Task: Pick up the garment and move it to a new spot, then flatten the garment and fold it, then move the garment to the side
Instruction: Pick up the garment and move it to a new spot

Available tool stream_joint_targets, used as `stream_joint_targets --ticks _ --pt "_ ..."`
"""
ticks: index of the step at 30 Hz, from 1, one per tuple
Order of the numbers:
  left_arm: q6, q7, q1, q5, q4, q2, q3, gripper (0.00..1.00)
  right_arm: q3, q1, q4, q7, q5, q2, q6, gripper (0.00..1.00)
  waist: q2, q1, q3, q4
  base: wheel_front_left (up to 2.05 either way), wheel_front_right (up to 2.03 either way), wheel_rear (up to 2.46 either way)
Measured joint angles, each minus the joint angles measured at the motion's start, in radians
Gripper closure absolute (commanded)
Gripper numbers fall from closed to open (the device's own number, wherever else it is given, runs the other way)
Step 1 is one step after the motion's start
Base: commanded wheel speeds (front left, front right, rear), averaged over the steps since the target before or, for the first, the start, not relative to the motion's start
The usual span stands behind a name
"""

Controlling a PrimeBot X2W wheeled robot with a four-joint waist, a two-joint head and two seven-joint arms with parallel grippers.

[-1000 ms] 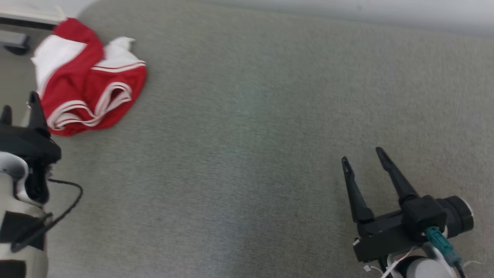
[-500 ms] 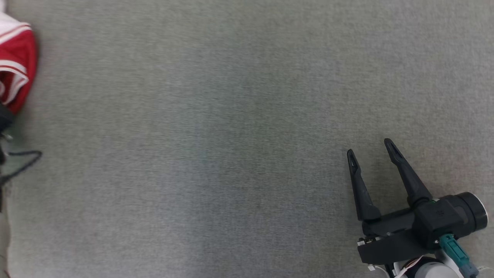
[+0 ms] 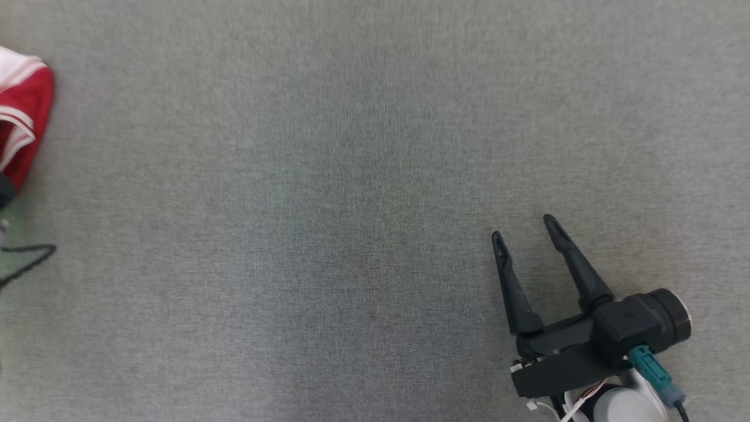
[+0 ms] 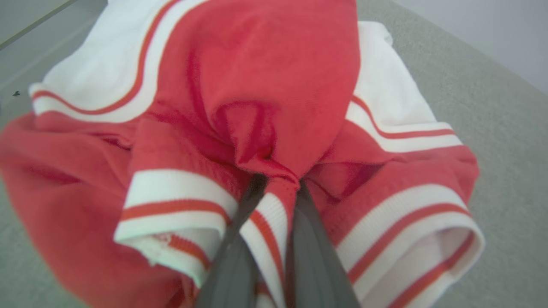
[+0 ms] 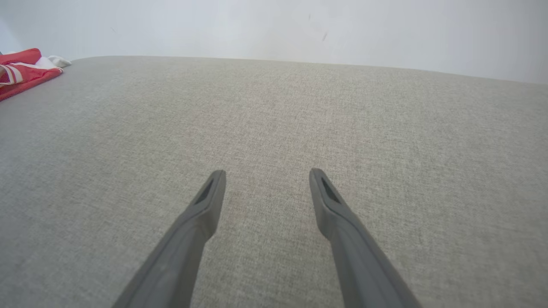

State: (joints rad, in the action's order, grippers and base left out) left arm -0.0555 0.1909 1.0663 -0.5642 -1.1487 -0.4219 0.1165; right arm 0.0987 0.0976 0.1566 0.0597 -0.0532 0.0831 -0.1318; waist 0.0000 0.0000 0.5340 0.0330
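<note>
1. Grey woven fabric surface point(image 3: 351, 176) runs right across the head view, and in the right wrist view a pale wall point(image 5: 274, 25) rises behind its far edge.
2. Over at the far left edge of the head view, there's the garment point(image 3: 20, 117): red with white bands and thin stripes, bunched on the surface and cut off by the frame.
3. Close in now on the left wrist view: the left gripper point(image 4: 278, 188) has its two dark fingers pinched together on a ribbed, red-and-white striped edge of the garment. Red cloth puckers just above the tips.
4. Folds spread to both sides of those fingers, with a white panel up top and a striped opening at lower right.
5. Down at the lower right of the head view sits the right gripper point(image 3: 524, 228), well apart from the garment. Its fingers are spread wide, with grey fabric showing between them.
6. From its own wrist camera, those fingers point across the surface, and the garment is a small red heap far off at upper left.
7. A thin dark cable point(image 3: 29, 258) loops at the left edge of the head view, below the garment.
</note>
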Motion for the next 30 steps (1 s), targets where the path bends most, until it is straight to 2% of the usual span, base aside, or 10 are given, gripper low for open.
stream_joint_targets --ticks 7,11,15,20,21,23,30 --pt "-0.026 0.021 -0.043 0.01 0.087 -0.012 -0.027 1.0 0.002 0.014 -0.093 0.05 0.034 -0.017 0.0 0.0 0.0001 0.0001 -0.114 0.007 0.0 0.0 0.0" --pt "-0.043 0.053 -0.059 0.024 0.194 -0.033 -0.062 1.0 -0.012 0.013 -0.14 0.079 0.048 -0.026 0.0 0.0 0.0 0.0 -0.189 0.008 0.0 0.0 0.0" --pt "-0.053 0.094 -0.077 0.03 0.338 -0.03 -0.1 1.0 -0.033 0.003 -0.174 0.101 0.056 -0.031 0.0 0.0 0.0 0.0 -0.267 0.007 0.0 0.0 0.0" --pt "-0.064 0.176 -0.129 0.018 0.57 0.012 -0.162 1.0 -0.059 -0.014 -0.199 0.117 0.078 -0.03 0.0 0.0 0.0 -0.0001 -0.362 -0.004 0.0 0.0 0.0" --pt "-0.067 0.212 -0.161 0.04 0.672 0.015 -0.21 1.0 -0.064 -0.023 -0.202 0.117 0.08 -0.031 0.0 0.0 -0.0001 -0.0002 -0.397 -0.013 0.0 0.0 0.0" --pt "-0.067 0.252 -0.198 0.049 0.768 0.029 -0.244 1.0 -0.069 -0.029 -0.2 0.117 0.088 -0.031 0.0 0.0 -0.0001 -0.0003 -0.427 -0.028 0.0 0.0 0.0" --pt "-0.039 0.327 -0.329 0.051 1.04 0.106 -0.338 1.0 -0.056 -0.051 -0.197 0.11 0.096 -0.031 0.0 0.0 -0.0002 -0.0002 -0.484 -0.123 0.0 0.0 0.0"
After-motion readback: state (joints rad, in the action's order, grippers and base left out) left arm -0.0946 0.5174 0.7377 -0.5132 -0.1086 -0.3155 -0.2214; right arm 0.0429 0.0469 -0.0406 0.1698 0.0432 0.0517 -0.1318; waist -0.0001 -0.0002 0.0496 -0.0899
